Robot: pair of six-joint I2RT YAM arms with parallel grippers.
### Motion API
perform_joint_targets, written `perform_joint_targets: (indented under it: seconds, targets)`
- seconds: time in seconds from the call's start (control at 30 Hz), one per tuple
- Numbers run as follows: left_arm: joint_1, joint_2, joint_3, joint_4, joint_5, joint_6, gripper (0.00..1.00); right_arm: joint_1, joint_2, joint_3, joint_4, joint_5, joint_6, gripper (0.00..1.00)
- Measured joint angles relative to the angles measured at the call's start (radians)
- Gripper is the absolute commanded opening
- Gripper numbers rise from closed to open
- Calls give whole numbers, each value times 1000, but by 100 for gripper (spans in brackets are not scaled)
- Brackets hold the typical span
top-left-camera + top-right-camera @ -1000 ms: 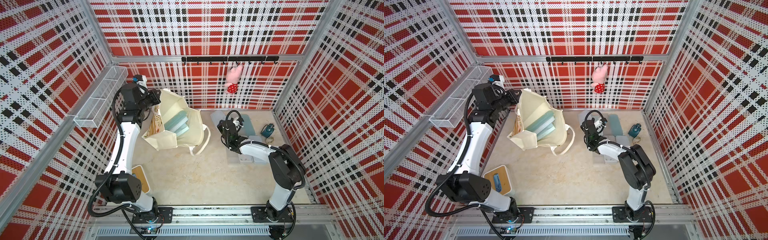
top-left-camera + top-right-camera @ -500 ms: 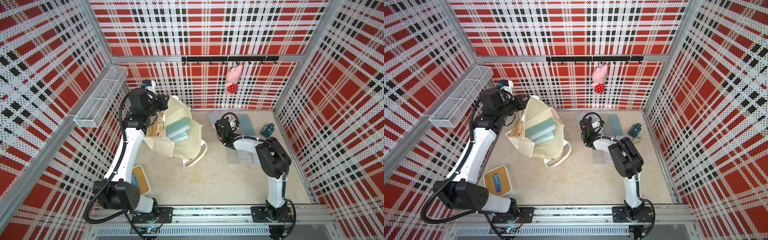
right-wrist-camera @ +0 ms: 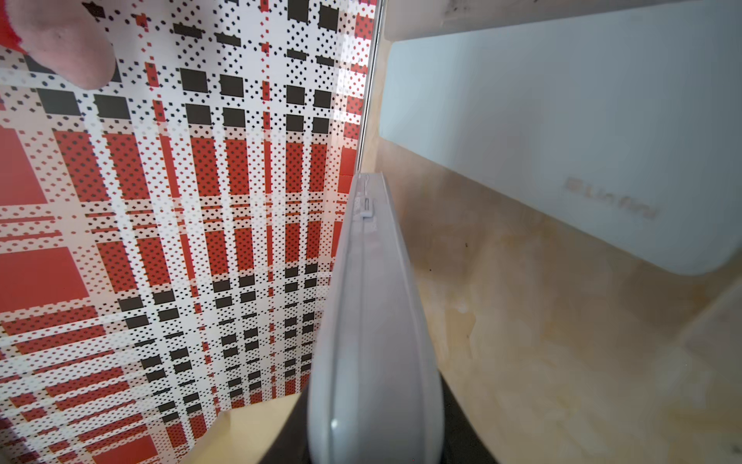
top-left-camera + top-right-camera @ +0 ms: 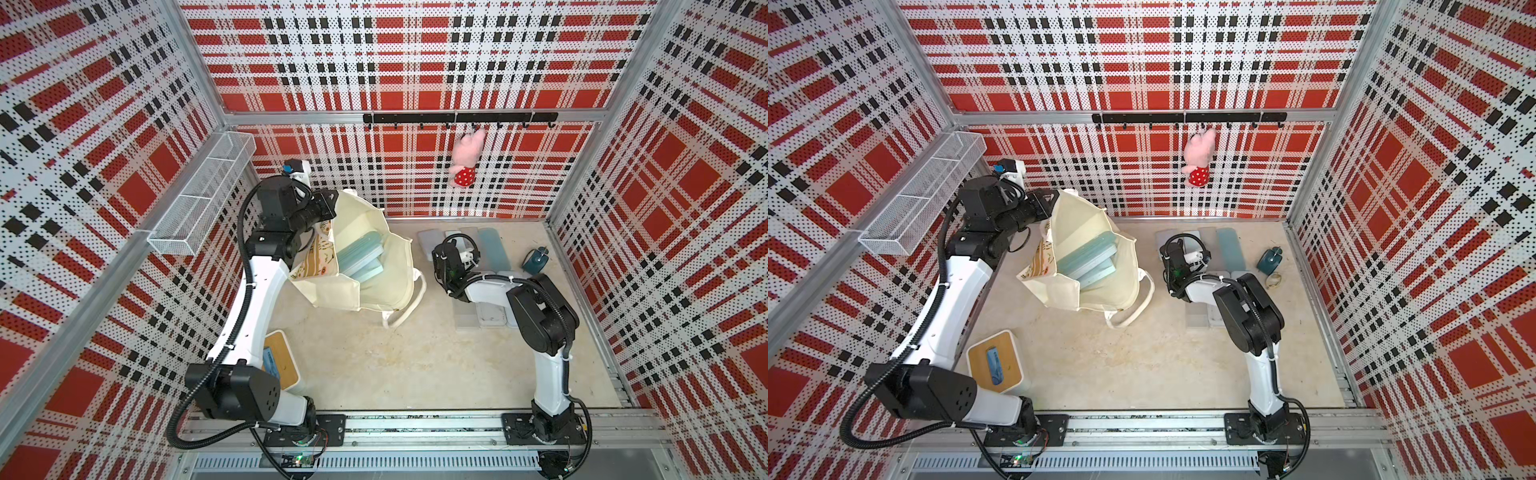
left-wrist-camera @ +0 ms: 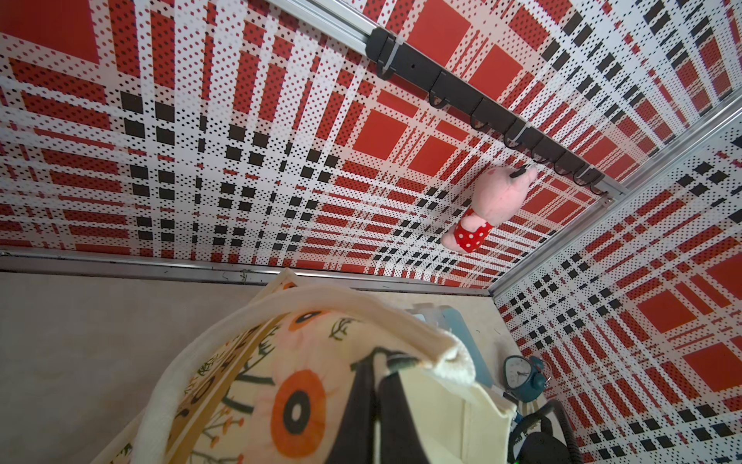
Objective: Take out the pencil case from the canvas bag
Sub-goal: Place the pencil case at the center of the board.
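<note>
Between the right gripper's [image 3: 375,422] dark jaws a pale grey, soft-skinned pencil case [image 3: 369,301] stands on edge, pinched at its rounded end, with its zip seam running away from the jaws to a small white puller. Just beside that gripper a frosted blue-grey slab-shaped case [image 3: 562,140] with rounded corners and faint raised lettering lies flat on the mottled beige tabletop [image 3: 522,321].

Well apart from that gripper, the left gripper [image 5: 377,363] is pressed together on the upper rim of the tall cream canvas bag [image 4: 386,274], holding its mouth up and open. Next to those jaws are the thick white padded handle [image 5: 453,357] and the printed face with orange flowers [image 5: 297,401]. Below the left gripper, inside the bag, several flat pale teal rectangular cases [image 4: 359,259] lean stacked against one another. The bag's other white loop handle [image 4: 409,303] droops onto the tabletop on the side facing the right gripper.
</note>
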Motion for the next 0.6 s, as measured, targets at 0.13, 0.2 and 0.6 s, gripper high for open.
perform_joint_targets:
  seconds: [0.13, 0.2, 0.6]
  targets:
    - [0, 0, 0, 0, -1, 0, 0, 0, 0, -21, 7, 6, 7, 68]
    - [0, 0, 0, 0, -1, 0, 0, 0, 0, -39, 23, 4, 1, 73]
    - [12, -3, -28, 0, -30, -1, 0, 21, -120, -185, 7, 19, -86, 86]
